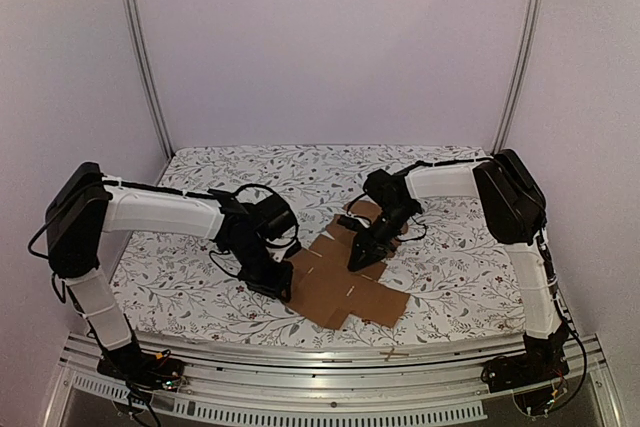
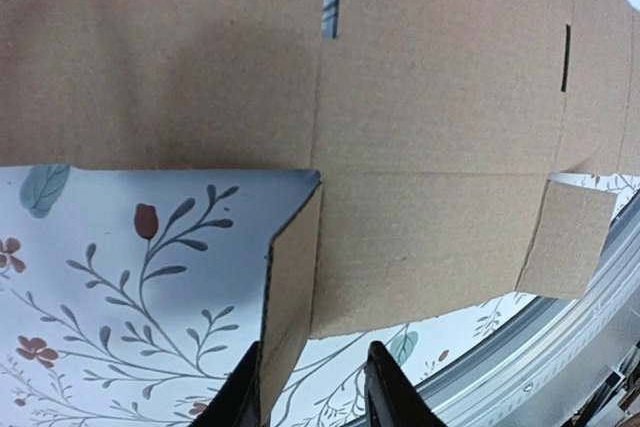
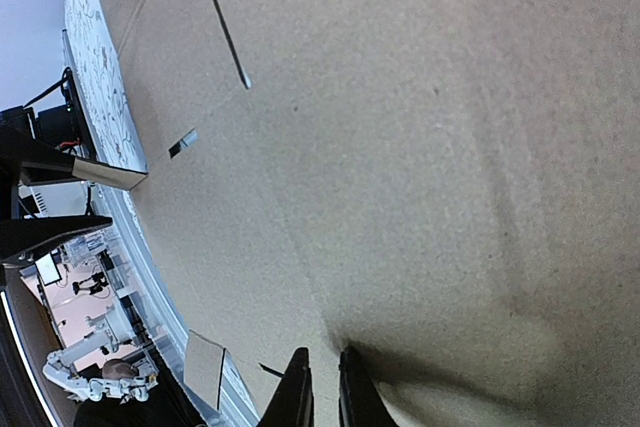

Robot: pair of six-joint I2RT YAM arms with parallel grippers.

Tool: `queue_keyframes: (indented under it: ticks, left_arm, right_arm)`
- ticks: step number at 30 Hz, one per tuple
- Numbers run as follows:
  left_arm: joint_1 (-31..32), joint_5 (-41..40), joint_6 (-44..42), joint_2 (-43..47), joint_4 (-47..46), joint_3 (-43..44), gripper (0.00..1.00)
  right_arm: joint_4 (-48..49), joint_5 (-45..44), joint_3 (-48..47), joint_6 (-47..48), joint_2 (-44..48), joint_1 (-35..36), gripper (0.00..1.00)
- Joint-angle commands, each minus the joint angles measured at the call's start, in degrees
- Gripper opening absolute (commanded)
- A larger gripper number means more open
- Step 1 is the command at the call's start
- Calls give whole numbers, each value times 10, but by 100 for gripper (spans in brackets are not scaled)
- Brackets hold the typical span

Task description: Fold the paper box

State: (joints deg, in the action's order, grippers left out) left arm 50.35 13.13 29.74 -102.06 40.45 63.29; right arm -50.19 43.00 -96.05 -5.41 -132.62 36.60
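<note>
While the paper box [image 1: 340,292] lay flat as a cross-shaped sheet, its long axis running away from the arm bases, the left gripper [image 2: 312,402] sat at its left edge, jaws partly open astride a raised side flap [image 2: 292,307], not clamping it. The right gripper [image 1: 360,255] pressed tip-down on the sheet's middle, fingers all but closed on nothing.

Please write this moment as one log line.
paper box: flat sheet, mostly unfolded | left gripper: open, around a raised side flap | right gripper: shut, tips on the sheet
</note>
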Motion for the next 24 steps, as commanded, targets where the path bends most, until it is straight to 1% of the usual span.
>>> queue_keyframes:
  ticks: [1, 6, 12, 14, 17, 24]
  left_arm:
    - [-4, 8, 17, 28, -55, -11, 32]
    - [-4, 17, 12, 10, -67, 3, 27]
    - [2, -24, 12, 8, -32, 26, 22]
    - [8, -38, 14, 18, -22, 29, 22]
    - [16, -38, 19, 31, -8, 30, 22]
    - [25, -36, 27, 29, -6, 11, 28]
  right_arm:
    - [21, -100, 23, -5, -54, -3, 9]
    - [20, -101, 24, -3, -54, -3, 9]
    - [20, -102, 24, -3, -55, -3, 9]
    - [21, -102, 24, -3, -55, -3, 9]
    - [21, -102, 23, -2, -56, -3, 9]
    - [20, -100, 23, -3, -57, -3, 9]
